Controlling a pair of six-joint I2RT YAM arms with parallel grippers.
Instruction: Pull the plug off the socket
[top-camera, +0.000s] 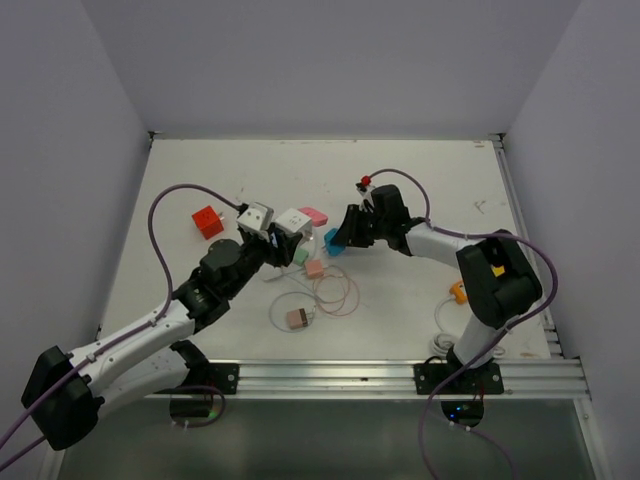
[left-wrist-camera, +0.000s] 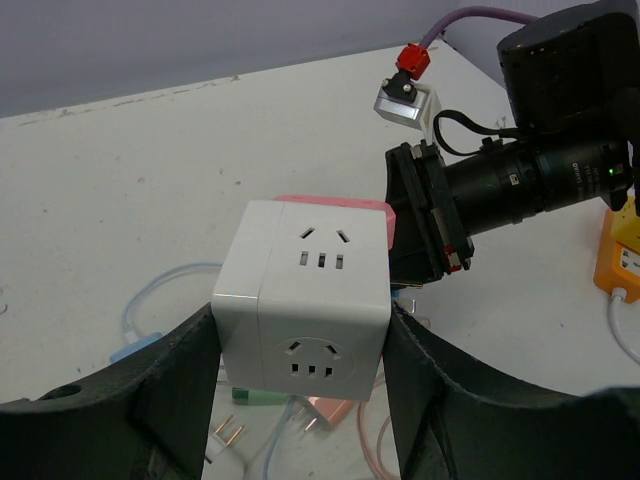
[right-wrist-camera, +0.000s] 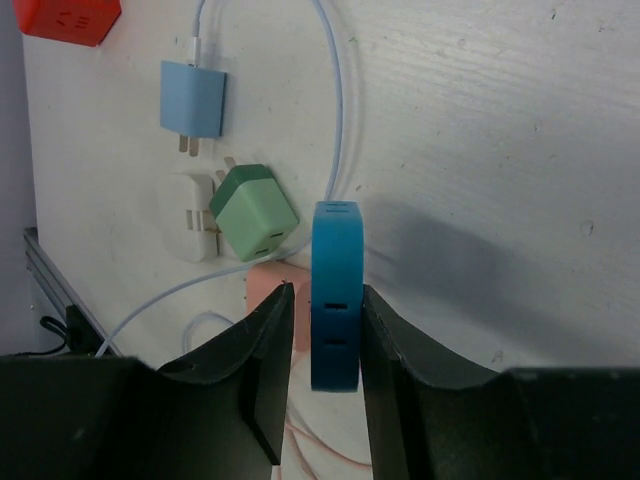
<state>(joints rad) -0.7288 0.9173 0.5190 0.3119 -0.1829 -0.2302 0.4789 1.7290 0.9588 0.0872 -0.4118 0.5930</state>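
My left gripper (top-camera: 283, 232) is shut on a white cube socket (top-camera: 293, 220) and holds it above the table. In the left wrist view the fingers (left-wrist-camera: 180, 380) press both sides of the cube (left-wrist-camera: 305, 300); its visible faces have empty outlets. A pink piece (left-wrist-camera: 340, 205) sits on its far side. My right gripper (top-camera: 338, 238) is just right of the cube, around a blue plug (top-camera: 331, 241) that is apart from the socket. In the right wrist view the blue plug (right-wrist-camera: 336, 295) touches the right finger (right-wrist-camera: 400, 350), with a narrow gap at the left finger.
A green plug (right-wrist-camera: 255, 213), a white plug (right-wrist-camera: 190, 225), a light blue plug (right-wrist-camera: 193, 100) and a pink plug (top-camera: 314, 268) with looped cables lie under the grippers. A red cube socket (top-camera: 207, 221) sits left. An orange socket (top-camera: 458, 291) sits right.
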